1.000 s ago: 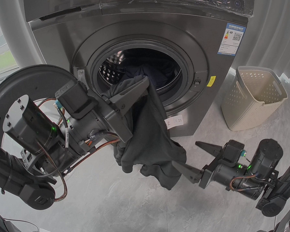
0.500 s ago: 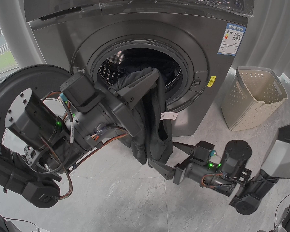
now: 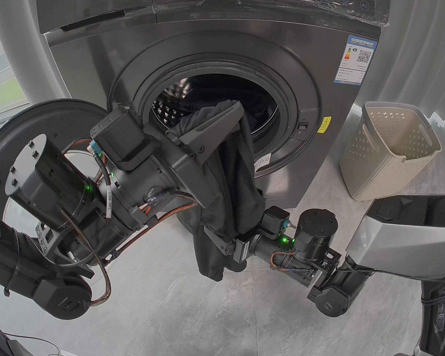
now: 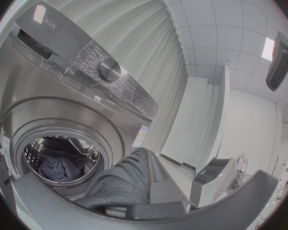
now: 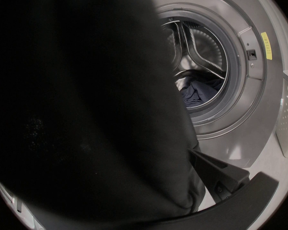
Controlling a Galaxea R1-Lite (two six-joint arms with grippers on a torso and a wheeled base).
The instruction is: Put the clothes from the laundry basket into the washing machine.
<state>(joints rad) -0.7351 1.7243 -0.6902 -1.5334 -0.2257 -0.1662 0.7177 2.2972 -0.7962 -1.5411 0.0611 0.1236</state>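
The grey garment (image 3: 237, 194) swallows the right pincer (image 3: 217, 237); it is open and does not grip yet. The left pincer (image 3: 230, 113) clamps the garment at the washer (image 3: 301, 65) mouth. Blue clothes (image 4: 59, 168) lie inside the washer.

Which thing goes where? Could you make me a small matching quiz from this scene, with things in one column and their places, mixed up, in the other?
Things:
1 dark grey garment
2 laundry basket
3 washer door
4 blue clothes

Places:
A inside the drum
B swung open, on the robot's left
C on the floor, right of the machine
D hanging in front of the round opening

Pairs: 1-D; 2-C; 3-B; 4-A
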